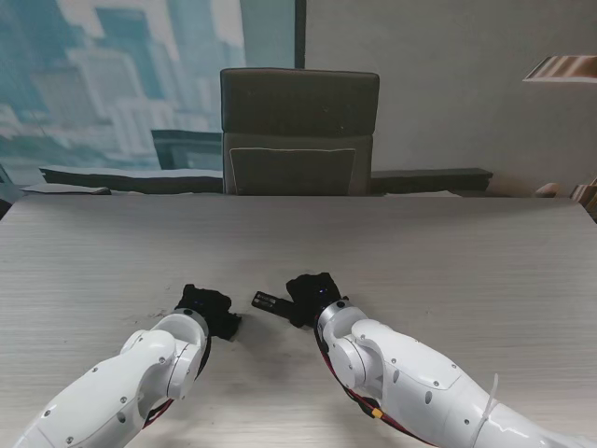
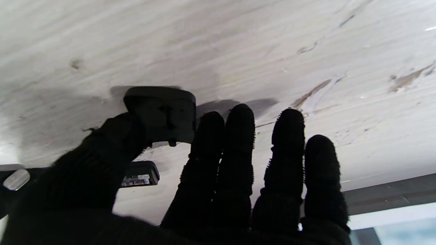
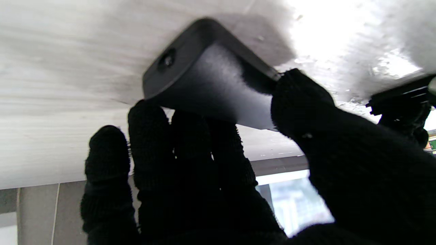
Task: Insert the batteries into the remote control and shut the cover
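Observation:
My right hand [image 1: 312, 294] is shut on the black remote control [image 1: 269, 301], whose end sticks out toward my left hand. In the right wrist view the remote [image 3: 204, 85] lies low over the table, pinched between thumb and fingers. My left hand [image 1: 207, 310] is part open around a small flat black battery cover [image 2: 160, 115], held between the thumb and index finger just over the table. The other fingers [image 2: 286, 153] are stretched out. The remote's end [image 2: 139, 173] shows close beside the cover. No battery can be made out for sure.
The pale wood-grain table [image 1: 448, 271] spreads wide around both hands. A grey chair [image 1: 298, 131] stands behind its far edge. A small silvery rounded thing [image 2: 15, 179] shows at the edge of the left wrist view; I cannot tell what it is.

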